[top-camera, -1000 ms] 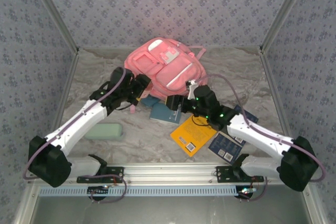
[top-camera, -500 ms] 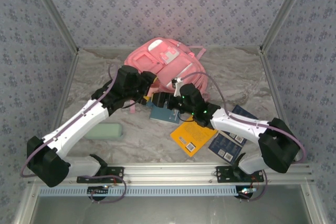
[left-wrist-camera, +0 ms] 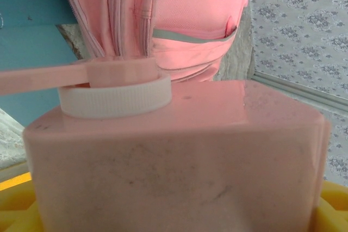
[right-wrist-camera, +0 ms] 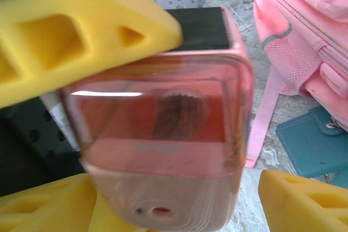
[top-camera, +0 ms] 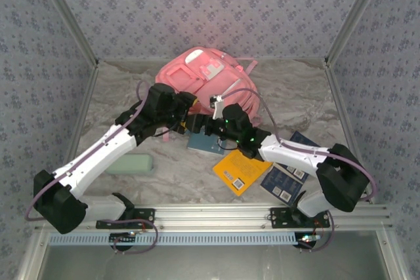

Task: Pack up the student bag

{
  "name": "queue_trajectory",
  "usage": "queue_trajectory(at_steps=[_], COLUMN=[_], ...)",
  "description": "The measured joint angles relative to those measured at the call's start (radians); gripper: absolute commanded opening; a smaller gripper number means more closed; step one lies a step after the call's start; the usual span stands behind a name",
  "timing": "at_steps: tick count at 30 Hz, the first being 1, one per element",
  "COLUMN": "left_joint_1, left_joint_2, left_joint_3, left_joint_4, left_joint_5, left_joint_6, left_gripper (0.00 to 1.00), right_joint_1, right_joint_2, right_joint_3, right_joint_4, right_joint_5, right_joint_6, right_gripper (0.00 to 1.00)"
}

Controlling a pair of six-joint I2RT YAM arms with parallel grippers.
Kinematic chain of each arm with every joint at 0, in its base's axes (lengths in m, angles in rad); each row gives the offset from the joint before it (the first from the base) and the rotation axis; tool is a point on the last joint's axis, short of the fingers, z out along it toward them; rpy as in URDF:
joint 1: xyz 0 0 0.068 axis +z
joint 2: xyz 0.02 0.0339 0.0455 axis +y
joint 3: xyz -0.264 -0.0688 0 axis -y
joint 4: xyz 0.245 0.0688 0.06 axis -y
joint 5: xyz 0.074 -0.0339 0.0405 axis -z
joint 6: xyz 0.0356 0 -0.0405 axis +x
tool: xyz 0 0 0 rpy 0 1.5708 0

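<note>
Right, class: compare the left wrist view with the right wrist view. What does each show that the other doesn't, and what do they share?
Left wrist, not right wrist: the white ribbed cap on the pink translucent container. Right wrist, not left wrist: a black panel along the container's edge and a dark toothed part inside it. Shared: the container, the student bag and a teal item.
</note>
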Motion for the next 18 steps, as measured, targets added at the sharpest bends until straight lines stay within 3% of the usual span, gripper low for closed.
queue_trajectory(at_steps=[9,14,18], left_joint_1=[-0.009,-0.008,-0.008], left_joint_2=[0.001,0.002,0.009], left_joint_3=[0.001,0.003,0.017], left_joint_4=[-0.002,-0.012,-0.022], left_joint_5=[-0.042,-0.054,-0.052], left_joint_6=[-0.001,0.001,0.019], left_gripper=[0.59,0.78,0.86], right_joint_1=[-0.013,-0.014,-0.014], right_joint_2=[0.049,0.058,0.051], right_joint_3=[0.037,0.044,0.039], right_joint_4=[0.03,0.029,0.031], right_joint_5=[-0.062,-0.071,-0.063], right_joint_6=[0.018,0.018,0.021], right_gripper=[0.5,0.37,0.34])
